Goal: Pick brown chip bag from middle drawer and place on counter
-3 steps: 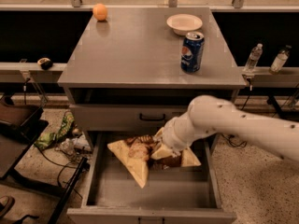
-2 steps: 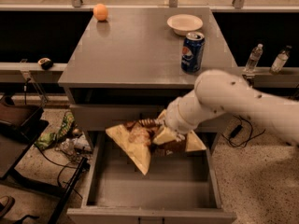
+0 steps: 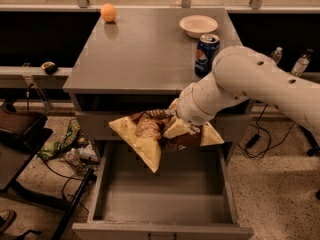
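The brown chip bag (image 3: 147, 134), dark brown in the middle with pale yellow-tan ends, hangs in the air above the open middle drawer (image 3: 160, 204), in front of the cabinet's upper drawer front. My gripper (image 3: 172, 126) is shut on the bag's right part, and its fingers are mostly hidden behind the wrist and the bag. The bag's left corner droops down toward the drawer. The drawer floor is bare grey. The counter (image 3: 145, 49) lies just above and behind the bag.
On the counter stand a blue soda can (image 3: 206, 54) near the right front, a white bowl (image 3: 198, 25) behind it, and an orange (image 3: 108, 12) at the back left. Cables and clutter lie on the floor to the left (image 3: 65, 149).
My arm has lifted the bag out of the drawer, up and slightly toward the counter's front edge. The drawer floor now shows bare.
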`<state>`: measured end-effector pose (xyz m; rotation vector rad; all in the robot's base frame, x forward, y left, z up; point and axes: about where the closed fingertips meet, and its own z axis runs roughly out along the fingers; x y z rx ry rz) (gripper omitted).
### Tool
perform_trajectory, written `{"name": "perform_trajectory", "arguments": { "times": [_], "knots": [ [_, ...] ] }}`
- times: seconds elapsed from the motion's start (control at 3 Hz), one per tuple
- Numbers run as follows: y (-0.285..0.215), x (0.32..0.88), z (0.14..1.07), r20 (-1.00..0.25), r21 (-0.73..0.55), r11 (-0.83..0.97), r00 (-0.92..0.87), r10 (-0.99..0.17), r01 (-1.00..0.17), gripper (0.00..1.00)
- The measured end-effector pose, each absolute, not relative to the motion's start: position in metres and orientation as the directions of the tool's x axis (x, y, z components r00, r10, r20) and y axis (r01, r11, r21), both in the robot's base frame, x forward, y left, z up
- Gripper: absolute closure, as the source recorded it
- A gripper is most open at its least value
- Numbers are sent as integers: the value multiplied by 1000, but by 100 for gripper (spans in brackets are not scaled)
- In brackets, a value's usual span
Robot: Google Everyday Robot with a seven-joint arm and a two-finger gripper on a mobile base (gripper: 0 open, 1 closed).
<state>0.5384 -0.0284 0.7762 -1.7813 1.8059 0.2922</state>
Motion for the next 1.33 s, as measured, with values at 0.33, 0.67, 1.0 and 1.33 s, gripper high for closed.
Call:
{"name": "perform_trajectory", "arguments": {
  "times": [0.33,0.67,1.0,1.33],
  "knots": [
    [-22,535,780,-522,-245,72,69,-850,-967,100],
    [-8,552,816,-460,-284,44,96,-883,-958,100],
    [12,588,854,-402,-299,13,113,-909,-954,100],
    [37,632,889,-346,-337,-39,162,-924,-941,100]
  ]
}}
